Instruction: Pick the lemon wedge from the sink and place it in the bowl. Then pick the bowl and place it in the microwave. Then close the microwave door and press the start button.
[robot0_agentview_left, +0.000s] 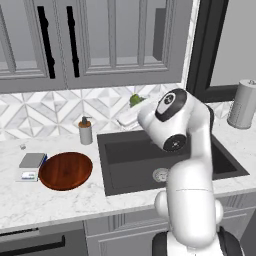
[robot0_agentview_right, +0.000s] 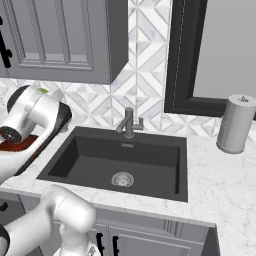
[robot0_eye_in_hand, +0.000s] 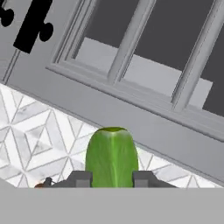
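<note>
1. Lemon wedge (robot0_eye_in_hand: 112, 155) sits squarely between the two dark fingertips (robot0_eye_in_hand: 78, 178) in the hand view, its green body rising up past them, one tip pressed to each flank.
2. The gripper (robot0_eye_in_hand: 112, 179) is partly closed, jaws narrowed onto the wedge and nothing else between them: a firm pinch on the fruit.
3. From the left base view, the wedge (robot0_agentview_left: 135, 100) peeks out as a green spot at the far end of the arm, lifted well above the sink (robot0_agentview_left: 125, 155) and up against the patterned backsplash (robot0_agentview_left: 60, 110).
4. From the right base view, a sliver of green (robot0_agentview_right: 42, 91) shows just over the top of the white arm joint; the fingers themselves are hidden behind the arm here.
5. The bowl (robot0_agentview_left: 65, 170) rests on the marble counter (robot0_agentview_left: 50, 200), below the gripper and off to its left, well apart from it. A strip of its reddish-brown rim (robot0_agentview_right: 17, 145) shows under the arm in the right base view.
6. Beside the bowl, on its far side from the gripper, lies a small grey scale (robot0_agentview_left: 31, 165); a soap dispenser (robot0_agentview_left: 85, 131) stands between bowl and sink, below the gripper.
7. The hand camera looks at grey cabinet doors (robot0_eye_in_hand: 144, 65) with a black handle (robot0_eye_in_hand: 30, 24), close ahead of the gripper and above the tiles.
8. The sink basin lies below the held wedge, silver drain (robot0_agentview_right: 122, 179) in its floor, faucet (robot0_agentview_right: 129, 122) at its back edge.
</note>
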